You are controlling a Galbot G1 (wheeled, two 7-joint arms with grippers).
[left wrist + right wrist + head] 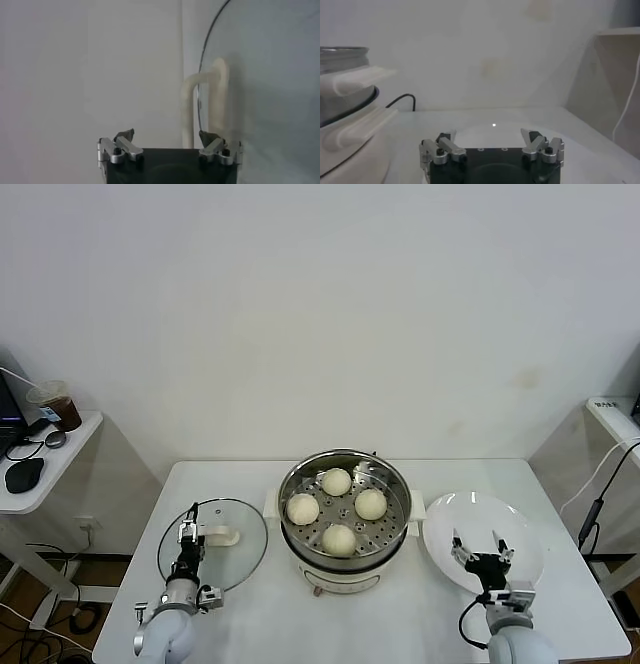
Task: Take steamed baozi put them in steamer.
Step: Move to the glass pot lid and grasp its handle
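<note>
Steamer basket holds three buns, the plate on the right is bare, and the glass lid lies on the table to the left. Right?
Not quite. The head view shows four buns in the steamer basket, not three. The plate is bare, and the glass lid lies to the left.

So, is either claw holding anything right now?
No. The left claw is open over the lid; the right claw is open over the plate. Neither holds anything.
</note>
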